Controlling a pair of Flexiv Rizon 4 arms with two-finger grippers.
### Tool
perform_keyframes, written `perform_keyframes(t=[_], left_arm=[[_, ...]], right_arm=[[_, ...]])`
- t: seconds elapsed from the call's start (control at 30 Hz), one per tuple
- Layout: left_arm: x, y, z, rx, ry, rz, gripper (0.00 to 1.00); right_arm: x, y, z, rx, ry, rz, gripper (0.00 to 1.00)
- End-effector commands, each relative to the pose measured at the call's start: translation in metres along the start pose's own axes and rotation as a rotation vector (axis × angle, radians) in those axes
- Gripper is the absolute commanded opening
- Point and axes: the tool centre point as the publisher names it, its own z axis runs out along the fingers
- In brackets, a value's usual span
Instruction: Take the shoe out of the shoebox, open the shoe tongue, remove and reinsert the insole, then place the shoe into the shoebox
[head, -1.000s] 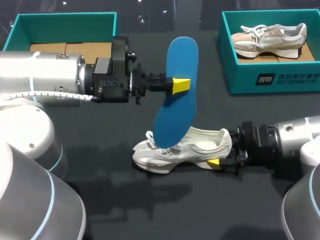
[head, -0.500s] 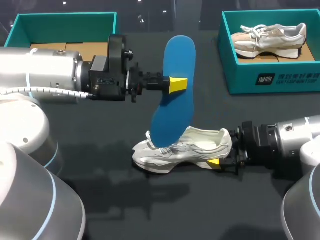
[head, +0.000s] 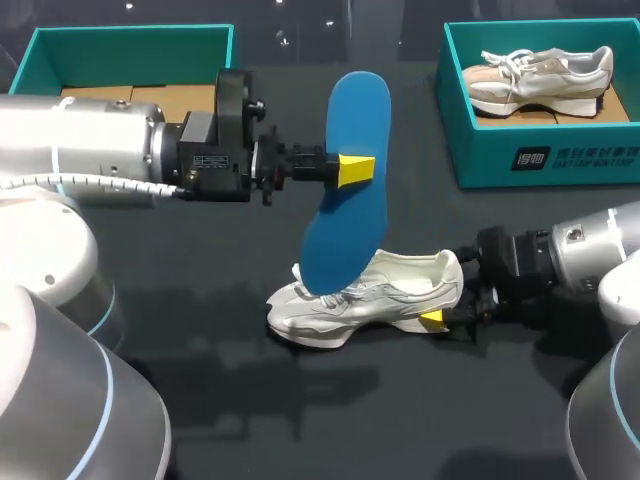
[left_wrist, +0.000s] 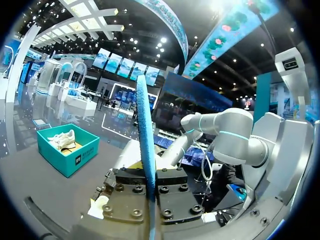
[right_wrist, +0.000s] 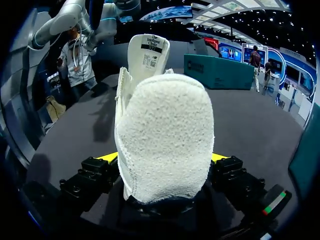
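Observation:
A blue insole (head: 345, 190) stands upright above the table, its lower end just over the toe of a white shoe (head: 370, 295). My left gripper (head: 357, 169) is shut on the insole's edge; the left wrist view shows the insole (left_wrist: 146, 150) edge-on between the clamped jaws of the left gripper (left_wrist: 151, 200). The shoe stands on the dark table, toe to the left. My right gripper (head: 435, 320) is at its heel. In the right wrist view the fuzzy heel (right_wrist: 165, 135) fills the space between the spread yellow tips of the right gripper (right_wrist: 162, 157), which is open.
A teal shoebox (head: 130, 40) with a cardboard floor stands at the back left behind my left arm. A second teal shoebox (head: 540, 150) at the back right holds a beige shoe (head: 540, 75). Dark table surface (head: 200, 400) lies in front of the white shoe.
My right gripper's fingers have spread a little wider at the heel and its wrist has shifted slightly. The left arm drew the insole slightly left a second ago, then kept still.

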Motion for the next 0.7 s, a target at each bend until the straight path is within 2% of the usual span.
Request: perform_keyframes(t=[0.03,0.27,0.37,0.5,0.57,0.7], left_arm=[[0.002,0.002,-0.002,0.003,-0.001,0.000,0.00],[0.002,0.002,-0.002,0.003,-0.001,0.000,0.00],[0.002,0.002,-0.002,0.003,-0.001,0.000,0.00],[0.002,0.002,-0.002,0.003,-0.001,0.000,0.00],[0.002,0.002,-0.002,0.003,-0.001,0.000,0.00],[0.002,0.002,-0.002,0.003,-0.001,0.000,0.00]], right_arm=[[0.002,0.011,-0.021,0.168,0.008,0.003,1.00],[0.005,0.020,-0.039,0.309,-0.004,-0.010,1.00],[0.010,0.027,-0.046,0.402,0.009,-0.028,1.00],[0.014,0.026,-0.055,0.591,0.048,-0.028,1.00],[0.012,0.026,-0.064,0.696,0.022,-0.010,1.00],[0.012,0.026,-0.064,0.696,0.022,-0.010,1.00]])
